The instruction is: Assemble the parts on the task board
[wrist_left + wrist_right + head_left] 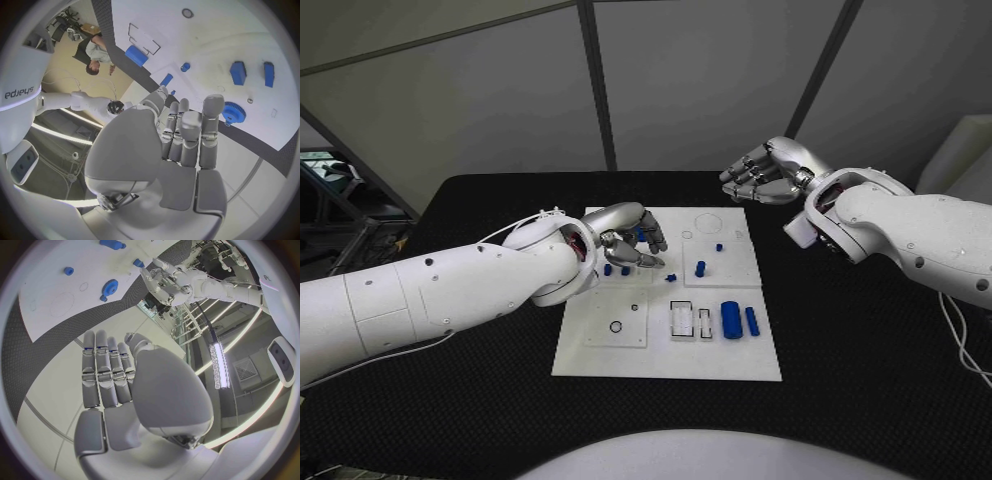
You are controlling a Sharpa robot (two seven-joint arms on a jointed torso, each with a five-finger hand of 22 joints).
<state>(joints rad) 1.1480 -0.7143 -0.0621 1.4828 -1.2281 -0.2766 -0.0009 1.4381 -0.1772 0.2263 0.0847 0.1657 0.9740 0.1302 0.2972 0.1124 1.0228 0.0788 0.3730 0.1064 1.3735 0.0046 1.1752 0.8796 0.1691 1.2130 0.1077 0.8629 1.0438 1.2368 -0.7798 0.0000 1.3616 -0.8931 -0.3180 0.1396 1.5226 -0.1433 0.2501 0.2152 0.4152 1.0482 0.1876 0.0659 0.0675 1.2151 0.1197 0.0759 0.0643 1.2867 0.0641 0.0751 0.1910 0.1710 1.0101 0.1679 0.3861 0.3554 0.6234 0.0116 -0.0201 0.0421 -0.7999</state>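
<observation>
Left hand hovers empty, fingers curled, over the board; its wrist view reveals a blue gear. Right hand waits empty, fingers partly curled, beyond.

The flat white plastic task board lies on the black, finely textured table. The small parts on it are blue, among them a blue toothed gear and two blue cylinders. Both metal hands, left hand and right hand, are silver on glossy white arms.
</observation>
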